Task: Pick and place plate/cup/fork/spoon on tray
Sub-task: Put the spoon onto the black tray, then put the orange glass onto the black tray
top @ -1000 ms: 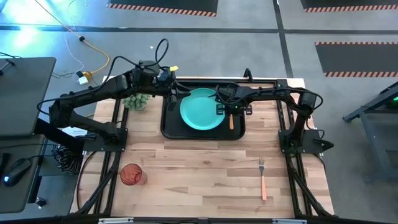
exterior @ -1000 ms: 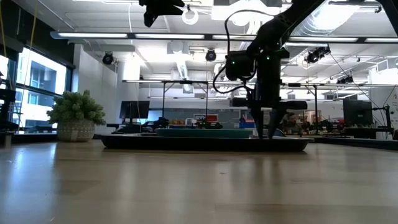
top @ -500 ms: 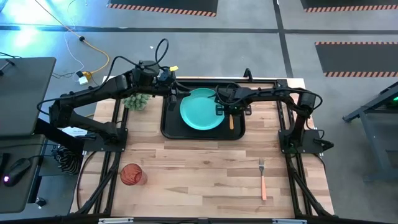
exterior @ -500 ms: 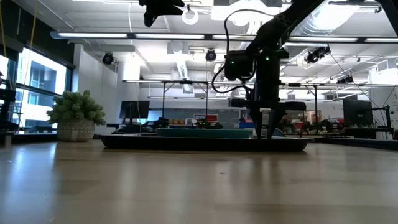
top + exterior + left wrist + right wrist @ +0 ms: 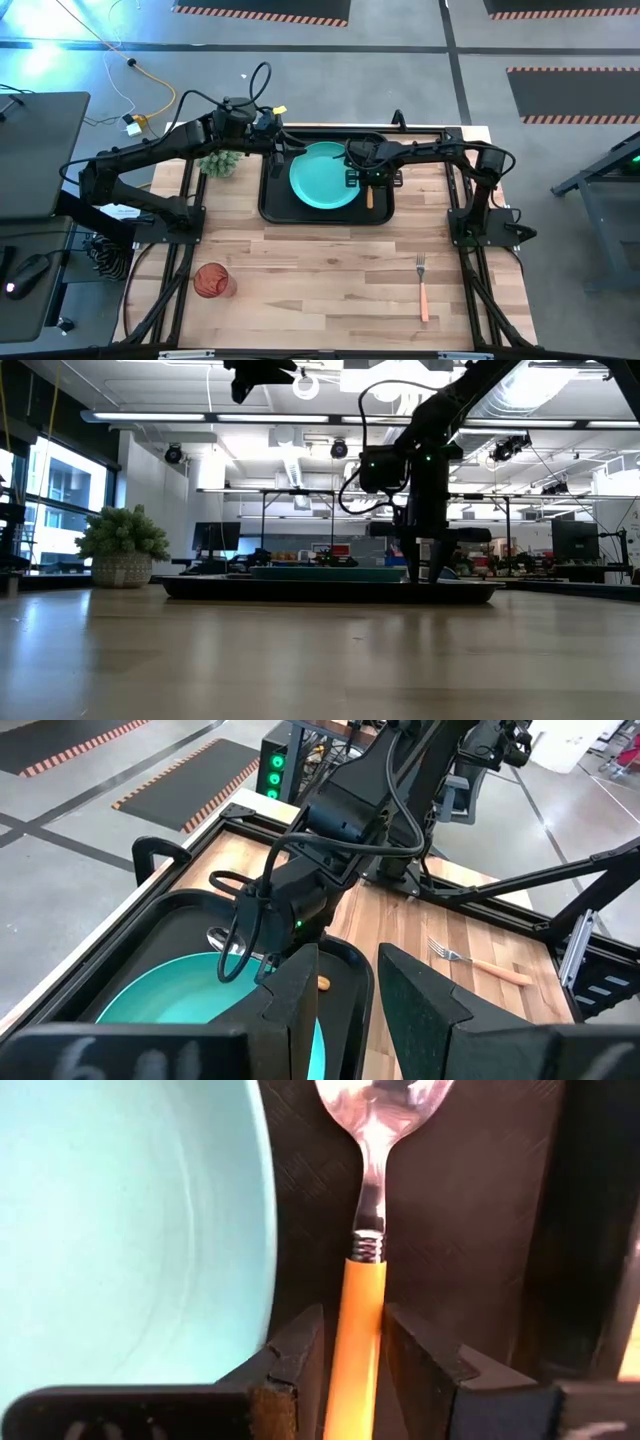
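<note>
The teal plate (image 5: pixel 320 178) lies in the black tray (image 5: pixel 270 210) at the table's far middle. The spoon (image 5: pixel 370 195) lies along the tray floor just right of the plate, with its silver bowl (image 5: pixel 385 1100) toward the far edge. My right gripper (image 5: pixel 362 172) points down into the tray and is part open, with its fingers either side of the spoon's orange handle. My left gripper (image 5: pixel 350 990) is open and empty, above the tray's far left part. The red-brown cup (image 5: pixel 212 281) stands at the near left. The fork (image 5: pixel 423 288) lies at the near right. My right gripper has the spoon's orange handle (image 5: pixel 358 1320) between its two parted fingers, a little behind the metal neck. The fingers come from above, point down and lie across the handle. The spoon sits level along the tray floor beside the plate's rim; I cannot tell whether it rests on the floor.
A spiky green plant (image 5: pixel 220 162) stands left of the tray, under my left arm. Bare wood lies between the tray's near rim and the table's near edge, with the cup and the fork at its two sides.
My right gripper has shifted a little toward the table's left, staying low in the tray, and the spoon's handle has gone with it toward the plate.
</note>
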`<state>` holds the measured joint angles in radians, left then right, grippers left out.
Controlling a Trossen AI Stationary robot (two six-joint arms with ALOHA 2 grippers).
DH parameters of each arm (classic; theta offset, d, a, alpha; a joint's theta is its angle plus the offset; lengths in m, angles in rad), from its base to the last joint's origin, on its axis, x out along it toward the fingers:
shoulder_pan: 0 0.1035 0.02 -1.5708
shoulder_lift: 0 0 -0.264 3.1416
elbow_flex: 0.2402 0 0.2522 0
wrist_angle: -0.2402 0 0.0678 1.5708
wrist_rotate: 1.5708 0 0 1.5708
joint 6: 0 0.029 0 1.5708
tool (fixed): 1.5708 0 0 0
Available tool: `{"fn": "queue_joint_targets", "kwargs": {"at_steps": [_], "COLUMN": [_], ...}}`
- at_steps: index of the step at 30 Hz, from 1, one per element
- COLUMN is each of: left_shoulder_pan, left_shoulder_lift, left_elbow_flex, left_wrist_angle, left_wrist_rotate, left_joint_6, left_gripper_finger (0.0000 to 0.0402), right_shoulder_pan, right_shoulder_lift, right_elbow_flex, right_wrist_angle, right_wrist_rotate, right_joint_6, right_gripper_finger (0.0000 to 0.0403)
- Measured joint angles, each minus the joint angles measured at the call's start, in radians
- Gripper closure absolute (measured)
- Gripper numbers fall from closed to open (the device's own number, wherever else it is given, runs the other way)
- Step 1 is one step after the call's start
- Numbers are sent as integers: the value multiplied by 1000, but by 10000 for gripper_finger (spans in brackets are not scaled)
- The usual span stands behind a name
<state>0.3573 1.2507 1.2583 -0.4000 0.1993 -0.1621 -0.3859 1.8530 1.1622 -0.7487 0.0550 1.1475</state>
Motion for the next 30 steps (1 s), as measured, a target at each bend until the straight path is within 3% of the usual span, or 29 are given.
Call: {"fn": "queue_joint_targets", "kwargs": {"at_steps": [14, 30], "left_shoulder_pan": [0, 0], "left_shoulder_lift": [0, -1], "left_elbow_flex": [0, 0], "left_wrist_angle": [0, 0], "left_wrist_rotate": [0, 0], "left_joint_6": [0, 40], "left_gripper_finger": [302, 302], "right_shoulder_pan": [1, 7], "right_shoulder_lift": [-8, -190], "right_elbow_flex": [0, 1], "right_wrist_angle": [-13, -63], "right_wrist_rotate": [5, 56], "right_joint_6": [5, -25], "right_gripper_finger": [304, 304]}}
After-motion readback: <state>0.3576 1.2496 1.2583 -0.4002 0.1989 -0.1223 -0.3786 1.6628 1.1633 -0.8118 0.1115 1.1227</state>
